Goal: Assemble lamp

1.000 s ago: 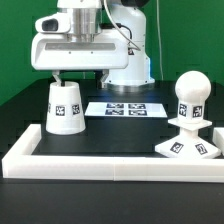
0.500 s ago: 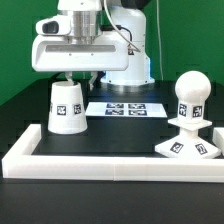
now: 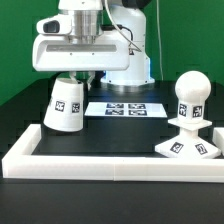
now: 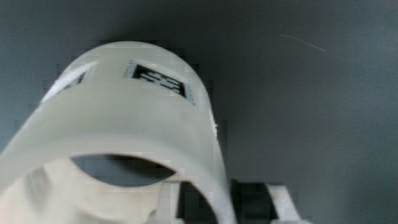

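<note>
The white tapered lamp shade (image 3: pixel 65 104) with a square tag stands at the exterior view's left, tilted, its lower edge lifted off the black table. My gripper (image 3: pixel 75 76) is at its top rim. In the wrist view the gripper (image 4: pixel 228 205) has one finger inside the shade (image 4: pixel 125 120) and one outside, shut on the wall. The round bulb (image 3: pixel 190 92) sits upright on the flat angular base (image 3: pixel 187 146) at the exterior view's right, apart from the gripper.
The marker board (image 3: pixel 125 108) lies flat behind the shade. A raised white frame (image 3: pixel 110 166) borders the table's front and left side. The large white robot body (image 3: pixel 130 55) stands at the back.
The gripper closed on the shade's top rim. The shade, upright before, is now tilted and slightly raised. Bulb and base have not moved.
</note>
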Controlling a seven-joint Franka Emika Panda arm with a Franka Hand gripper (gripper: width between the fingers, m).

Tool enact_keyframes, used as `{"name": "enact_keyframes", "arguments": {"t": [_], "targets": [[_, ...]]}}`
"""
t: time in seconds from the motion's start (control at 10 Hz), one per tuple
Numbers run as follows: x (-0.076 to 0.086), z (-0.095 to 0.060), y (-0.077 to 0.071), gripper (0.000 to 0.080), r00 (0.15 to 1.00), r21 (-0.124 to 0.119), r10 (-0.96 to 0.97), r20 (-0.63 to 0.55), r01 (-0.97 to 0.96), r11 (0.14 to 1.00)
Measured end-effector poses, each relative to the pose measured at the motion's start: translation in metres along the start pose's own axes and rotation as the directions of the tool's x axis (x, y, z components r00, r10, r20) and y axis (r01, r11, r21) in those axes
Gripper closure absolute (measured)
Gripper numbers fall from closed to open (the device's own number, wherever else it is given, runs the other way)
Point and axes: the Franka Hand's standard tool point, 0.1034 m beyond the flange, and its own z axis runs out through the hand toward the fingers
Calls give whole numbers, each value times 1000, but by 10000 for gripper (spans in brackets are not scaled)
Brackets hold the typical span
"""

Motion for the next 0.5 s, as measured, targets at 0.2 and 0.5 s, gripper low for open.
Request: {"name": "enact_keyframes", "arguments": {"t": [0.2,0.5], "targets": [[11,-28,-29,755,1000,36,25,2,-25,999],[35,-80,-61,755,996,82,89,17,-91,992]]}}
